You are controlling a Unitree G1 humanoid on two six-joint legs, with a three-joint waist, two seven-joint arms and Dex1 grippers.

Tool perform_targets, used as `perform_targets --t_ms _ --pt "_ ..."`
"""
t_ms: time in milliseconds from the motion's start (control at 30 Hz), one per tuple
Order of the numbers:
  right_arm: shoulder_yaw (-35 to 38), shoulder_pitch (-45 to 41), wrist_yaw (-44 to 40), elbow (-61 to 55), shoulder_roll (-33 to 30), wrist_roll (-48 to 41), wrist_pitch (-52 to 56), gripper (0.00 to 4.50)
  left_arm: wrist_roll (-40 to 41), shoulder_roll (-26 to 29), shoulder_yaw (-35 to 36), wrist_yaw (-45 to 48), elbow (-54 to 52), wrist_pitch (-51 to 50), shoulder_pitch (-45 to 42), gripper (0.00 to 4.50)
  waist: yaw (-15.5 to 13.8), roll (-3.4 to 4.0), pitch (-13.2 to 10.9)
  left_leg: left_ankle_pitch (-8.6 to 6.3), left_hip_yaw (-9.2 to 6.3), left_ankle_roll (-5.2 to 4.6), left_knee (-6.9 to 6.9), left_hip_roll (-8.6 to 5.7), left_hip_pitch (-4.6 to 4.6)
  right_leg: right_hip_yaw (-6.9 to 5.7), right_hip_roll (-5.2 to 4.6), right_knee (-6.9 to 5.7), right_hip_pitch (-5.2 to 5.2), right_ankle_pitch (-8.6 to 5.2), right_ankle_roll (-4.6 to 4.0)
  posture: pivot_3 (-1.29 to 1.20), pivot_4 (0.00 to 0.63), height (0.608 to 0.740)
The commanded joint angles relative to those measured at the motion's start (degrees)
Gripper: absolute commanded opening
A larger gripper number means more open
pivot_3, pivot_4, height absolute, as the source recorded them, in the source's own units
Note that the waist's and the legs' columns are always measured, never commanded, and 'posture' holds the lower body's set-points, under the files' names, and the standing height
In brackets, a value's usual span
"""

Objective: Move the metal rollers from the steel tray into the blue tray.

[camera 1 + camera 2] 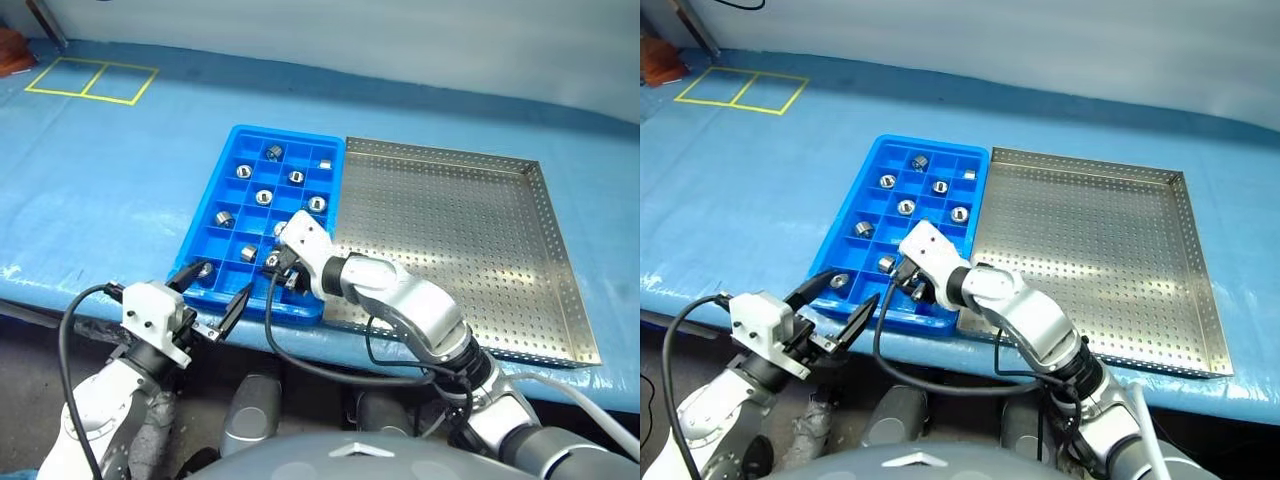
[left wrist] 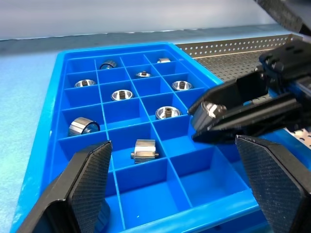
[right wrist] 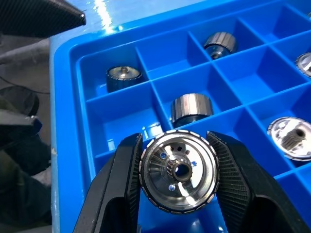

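The blue tray point(image 1: 232, 160) lies on the table with the steel tray point(image 1: 470, 230) against its right side. Several metal rollers sit in separate compartments of the blue tray, one of them point(image 1: 264, 197) near the middle. My right gripper point(image 1: 274, 263) hovers over the tray's near compartments, shut on a roller point(image 3: 178, 171) that it holds by the rim, hole facing the right wrist camera. Just off the tray's near left corner, my left gripper point(image 1: 214, 293) stands open with nothing between its fingers. In the left wrist view the right gripper point(image 2: 214, 116) reaches in over the near compartments.
A blue cover point(image 1: 120, 200) spreads over the table, whose front edge runs just below both trays. Yellow tape squares point(image 1: 92, 80) mark the far left, beside a brown object point(image 1: 12, 50). A black cable point(image 1: 300, 360) hangs under the right arm.
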State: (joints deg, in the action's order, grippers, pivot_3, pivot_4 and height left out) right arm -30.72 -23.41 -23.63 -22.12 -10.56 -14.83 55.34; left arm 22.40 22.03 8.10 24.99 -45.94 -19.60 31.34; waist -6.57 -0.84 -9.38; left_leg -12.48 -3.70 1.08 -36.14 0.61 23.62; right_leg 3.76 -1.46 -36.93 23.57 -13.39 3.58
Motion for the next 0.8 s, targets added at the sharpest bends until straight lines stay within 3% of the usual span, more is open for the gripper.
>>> perform_targets --t_ms 33,233,267,433,800 --pt "-0.6 0.6 -1.2 -0.5 0.2 -0.4 -0.9 1.72 0.5 0.5 -0.1 -0.4 -3.0 -0.3 0.0 4.50 -0.2 0.00 0.0 0.00 0.00 0.00 0.00 0.00 0.01 0.00 0.00 0.00 0.02 0.00 0.00 0.39 0.150 0.740" --pt "0.0 2.7 -1.6 0.7 0.1 -0.9 0.4 1.72 0.4 1.0 -1.4 -0.2 -2.3 -1.0 -1.8 4.50 -0.9 -0.03 0.0 0.00 0.01 0.00 0.01 0.00 -0.01 0.00 0.01 0.00 0.00 -0.01 0.00 0.38 0.150 0.740" --pt "0.3 2.9 -1.4 0.8 0.1 -0.6 0.3 2.45 0.5 1.2 -1.7 0.0 -2.2 -1.2 -2.4 4.50 -1.0 -0.05 0.0 0.00 0.01 0.00 0.01 0.00 -0.02 0.00 0.01 0.01 -0.01 -0.01 0.00 0.38 0.150 0.740" --pt "4.5 3.0 0.5 -1.3 0.3 -0.3 0.2 3.87 1.7 1.9 -2.3 1.5 -1.0 -1.4 -4.7 4.50 -1.1 -0.05 0.0 0.00 0.01 0.00 0.01 0.01 -0.02 0.00 0.02 -0.01 0.00 -0.01 -0.01 0.33 0.150 0.740" --pt "21.3 10.4 4.9 -15.5 -1.9 -2.1 -4.0 3.87 4.4 4.0 -3.5 5.3 4.7 -3.0 -15.2 4.50 0.6 -0.06 0.0 0.00 0.04 0.01 -0.01 0.01 0.02 0.02 0.03 0.00 0.01 0.01 0.00 0.18 0.150 0.740"
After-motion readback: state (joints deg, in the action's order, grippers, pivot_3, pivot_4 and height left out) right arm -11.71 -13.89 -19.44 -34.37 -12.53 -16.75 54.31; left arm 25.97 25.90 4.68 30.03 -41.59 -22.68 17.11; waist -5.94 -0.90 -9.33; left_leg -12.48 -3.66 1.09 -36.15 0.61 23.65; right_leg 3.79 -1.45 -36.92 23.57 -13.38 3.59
